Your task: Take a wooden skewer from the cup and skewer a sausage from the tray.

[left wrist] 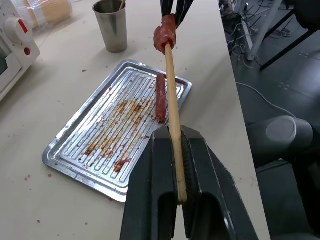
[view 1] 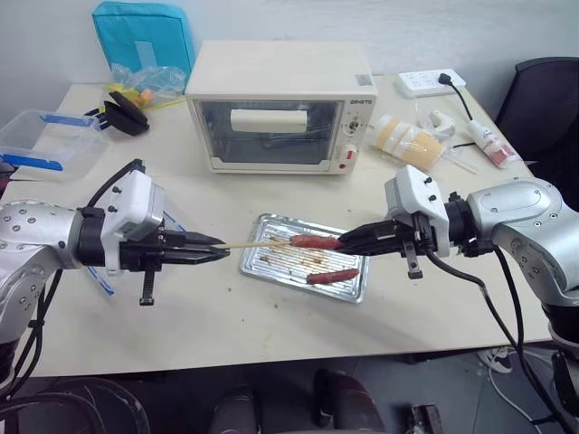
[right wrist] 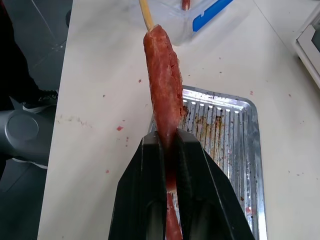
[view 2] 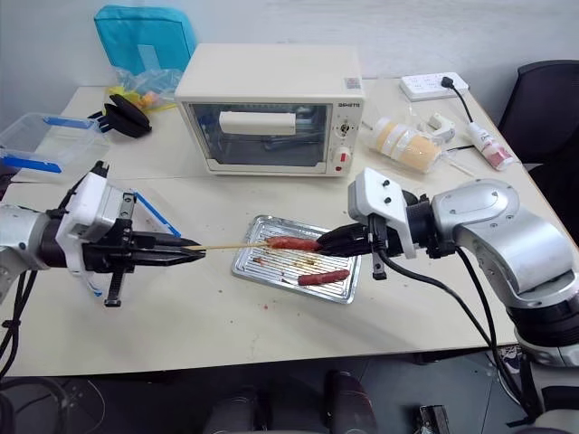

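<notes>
My left gripper (view 1: 215,251) is shut on the end of the wooden skewer (view 1: 258,243), which points level toward the right. Its tip enters one sausage (view 1: 315,241), which my right gripper (view 1: 348,242) is shut on and holds just above the tray (view 1: 256,222). In the right wrist view the skewer (right wrist: 146,15) goes into the far end of that sausage (right wrist: 162,80). A second sausage (view 1: 333,276) lies on the tray's ridged, grease-stained bottom. In the left wrist view the steel cup (left wrist: 111,25) stands past the tray (left wrist: 75,150).
A cream toaster oven (view 1: 276,104) stands behind the tray. A clear blue-clipped plastic box (view 1: 50,140) sits at the far left, and a wrapped cup stack (view 1: 407,140) and a power strip (view 1: 430,81) at the back right. A black chair (view 1: 547,99) stands beyond the table's right edge.
</notes>
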